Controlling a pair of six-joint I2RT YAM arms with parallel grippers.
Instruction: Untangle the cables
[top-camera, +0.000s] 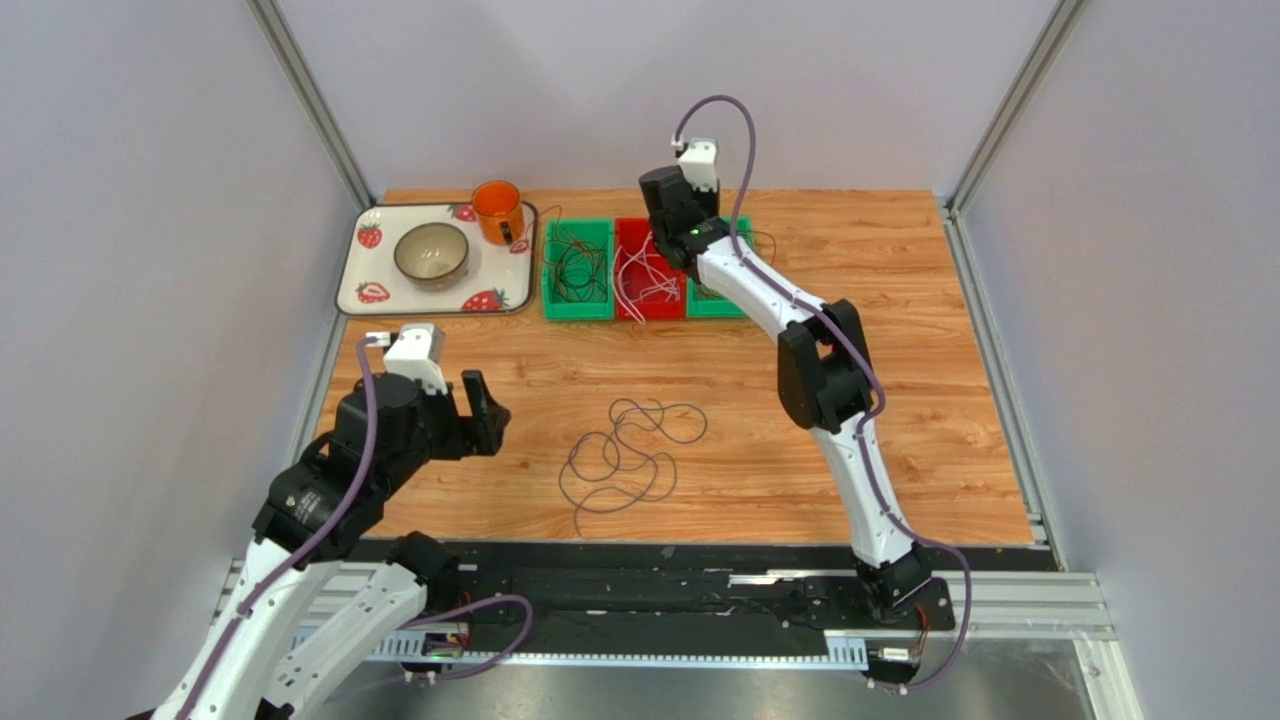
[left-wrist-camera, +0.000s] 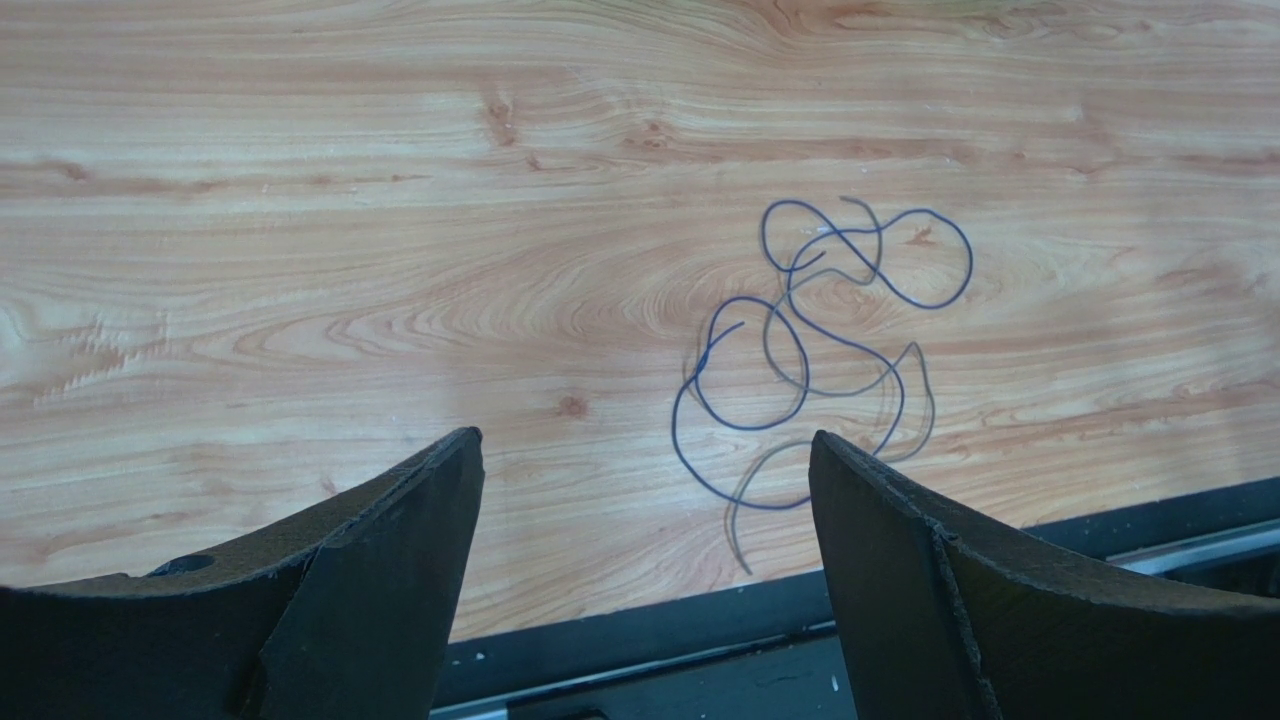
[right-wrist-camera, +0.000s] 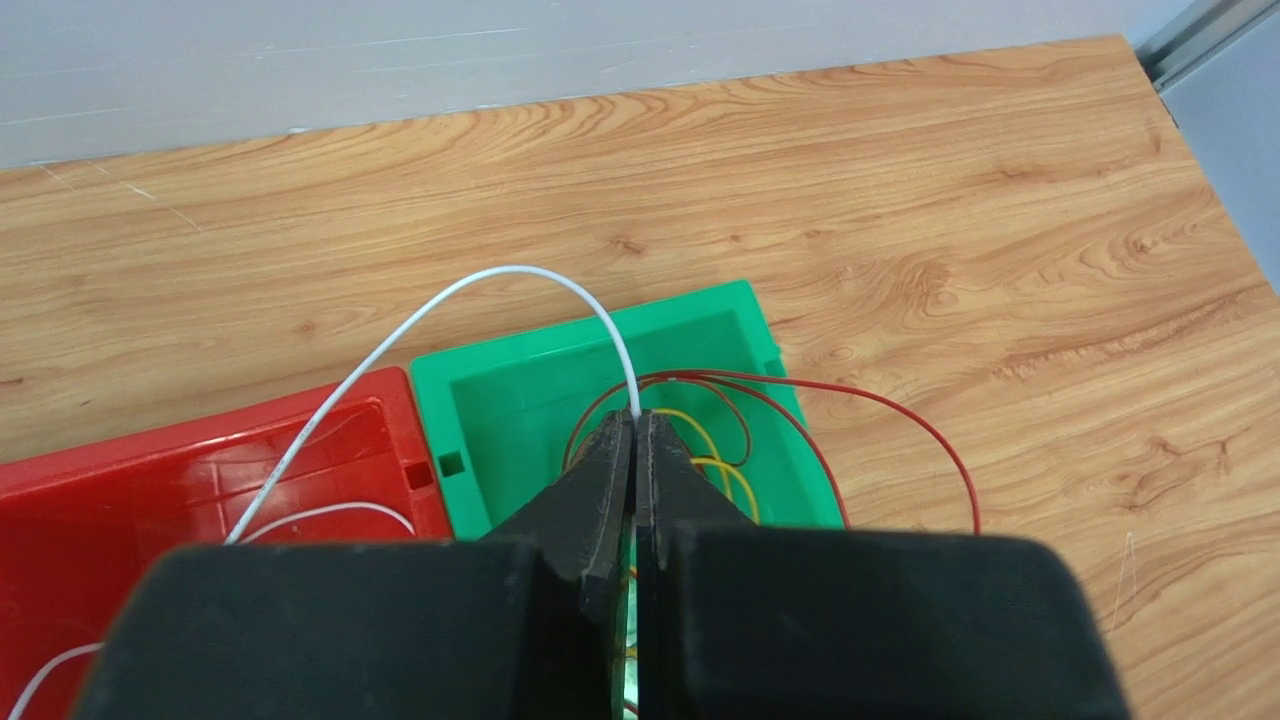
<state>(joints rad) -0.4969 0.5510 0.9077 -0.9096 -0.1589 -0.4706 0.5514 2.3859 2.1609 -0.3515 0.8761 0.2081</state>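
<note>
Obs: right gripper (right-wrist-camera: 633, 428) pinched shut on white cable (right-wrist-camera: 496, 273), above green bin (right-wrist-camera: 511, 405) just right of red bin (right-wrist-camera: 181, 480); cable's other end runs into red bin, probably being separated out; dark tangle (top-camera: 619, 450) lies on table well in front of red bin; left gripper (left-wrist-camera: 643, 440) wide, empty, front-left of red bin, likely staged for tangle.

White cable (right-wrist-camera: 519, 269), red bin (right-wrist-camera: 196, 480), green bin (right-wrist-camera: 511, 393), strawberry-patterned tray (top-camera: 428, 300)
</note>
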